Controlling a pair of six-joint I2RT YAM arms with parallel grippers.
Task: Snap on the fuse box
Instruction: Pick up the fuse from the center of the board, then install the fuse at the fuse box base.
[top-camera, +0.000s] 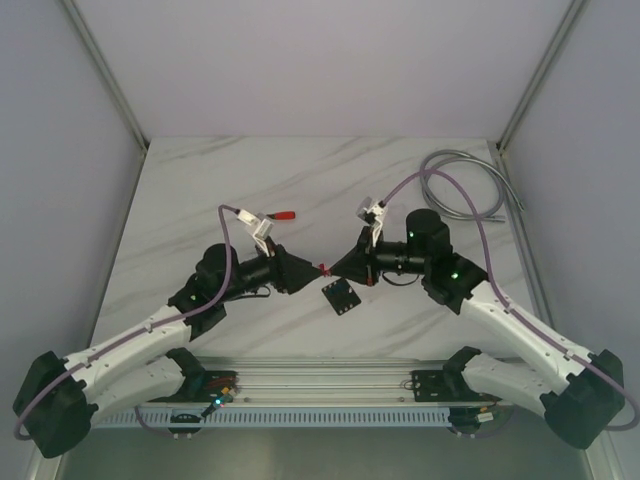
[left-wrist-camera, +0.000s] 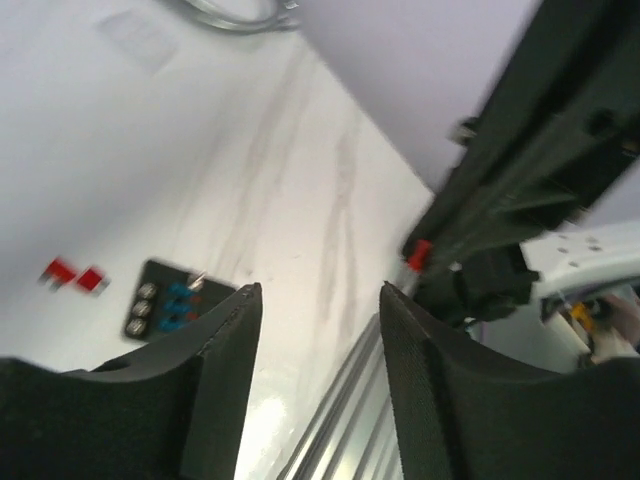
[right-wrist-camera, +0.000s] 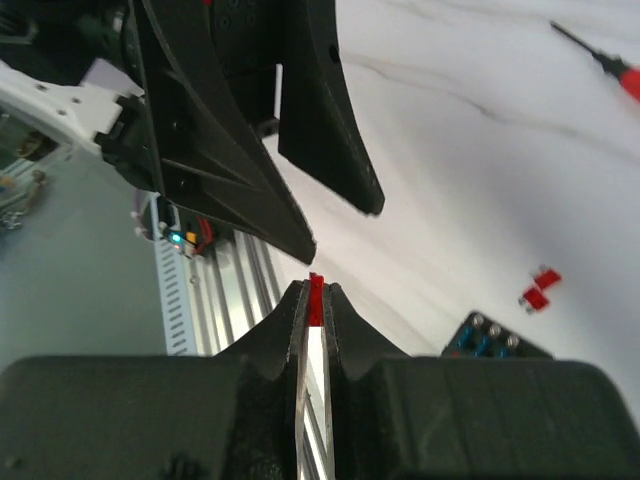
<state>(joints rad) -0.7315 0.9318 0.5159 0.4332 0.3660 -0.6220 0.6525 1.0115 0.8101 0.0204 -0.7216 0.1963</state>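
Two tools are seen tip to tip above the middle of the white marble surface. The right tool is clamped on a tiny red fuse, whose end shows past the tips. The left tool is seen with its fingers apart and nothing between them, just beside that fuse. The fuse box is laid flat on the surface, just nearer than the tips, with blue fuses seated in its face. Two loose red fuses are seen beside it.
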